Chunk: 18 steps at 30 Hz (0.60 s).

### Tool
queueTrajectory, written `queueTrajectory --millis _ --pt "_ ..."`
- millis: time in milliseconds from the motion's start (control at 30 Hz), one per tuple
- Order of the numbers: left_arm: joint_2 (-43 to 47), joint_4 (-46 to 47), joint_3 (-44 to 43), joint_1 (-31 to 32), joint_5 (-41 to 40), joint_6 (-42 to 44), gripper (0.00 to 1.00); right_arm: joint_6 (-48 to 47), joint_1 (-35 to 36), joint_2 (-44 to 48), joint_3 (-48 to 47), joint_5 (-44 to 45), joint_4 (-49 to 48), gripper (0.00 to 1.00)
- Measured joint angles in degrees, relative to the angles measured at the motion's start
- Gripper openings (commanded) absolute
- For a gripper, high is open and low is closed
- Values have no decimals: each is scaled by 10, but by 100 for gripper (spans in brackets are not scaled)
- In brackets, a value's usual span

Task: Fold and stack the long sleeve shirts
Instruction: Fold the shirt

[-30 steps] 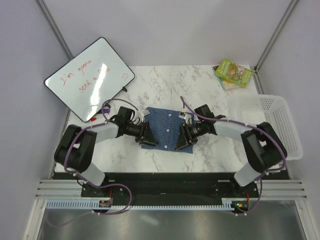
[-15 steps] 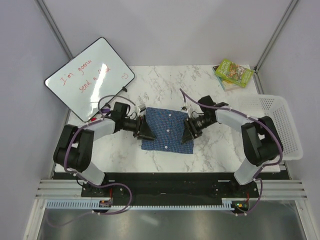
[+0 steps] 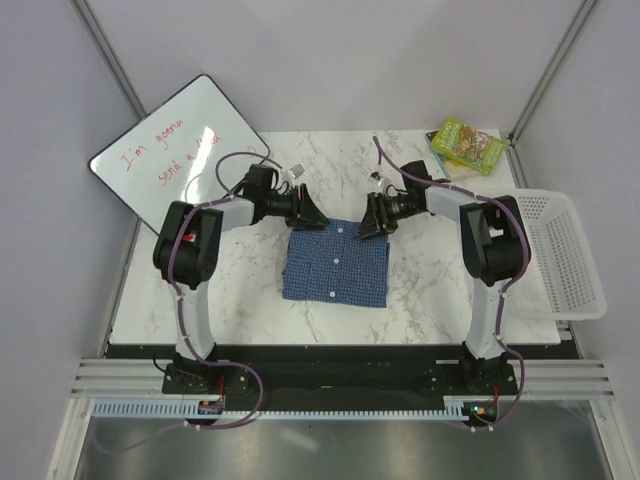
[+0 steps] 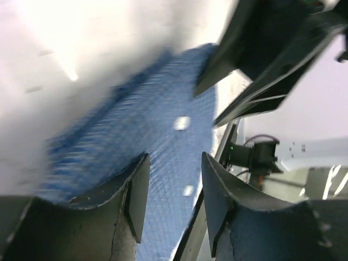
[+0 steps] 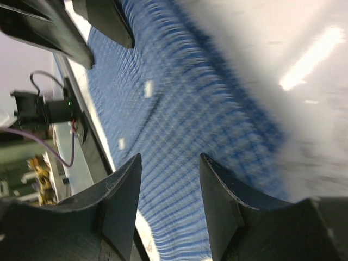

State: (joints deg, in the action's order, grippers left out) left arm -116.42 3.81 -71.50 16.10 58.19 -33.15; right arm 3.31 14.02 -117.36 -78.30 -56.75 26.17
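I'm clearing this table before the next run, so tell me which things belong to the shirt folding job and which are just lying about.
Job in hand:
- blue checked shirt, folded, in the middle of the table

Lying about:
- whiteboard with red writing, far left
- green books, far right corner
- white mesh basket, right edge

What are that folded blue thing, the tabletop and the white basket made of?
Shirt: soft woven cloth, matte, going by its fine blue check and white buttons.
Table: white with grey veins and a slight gloss. It could be marble or a marble-look laminate; I can't tell which.
Basket: probably white plastic, judging by its moulded mesh walls.
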Motion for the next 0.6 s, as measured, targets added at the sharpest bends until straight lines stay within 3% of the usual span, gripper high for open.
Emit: queueTrajectory --millis 133,267,433,533,600 --pt "-61 -8 3 -19 -40 -40 46 0 -42 -51 -29 5 7 52" --pt "-45 2 53 -30 -49 -60 45 -14 -46 -96 -90 27 38 49" --pt "73 -3 203 14 -56 -61 54 -29 -5 -144 -189 74 69 47" --pt "175 -24 282 67 -29 -48 59 -69 48 -177 -277 127 80 51" --pt "254 -41 311 66 -10 -40 64 -106 90 -188 -320 161 82 55"
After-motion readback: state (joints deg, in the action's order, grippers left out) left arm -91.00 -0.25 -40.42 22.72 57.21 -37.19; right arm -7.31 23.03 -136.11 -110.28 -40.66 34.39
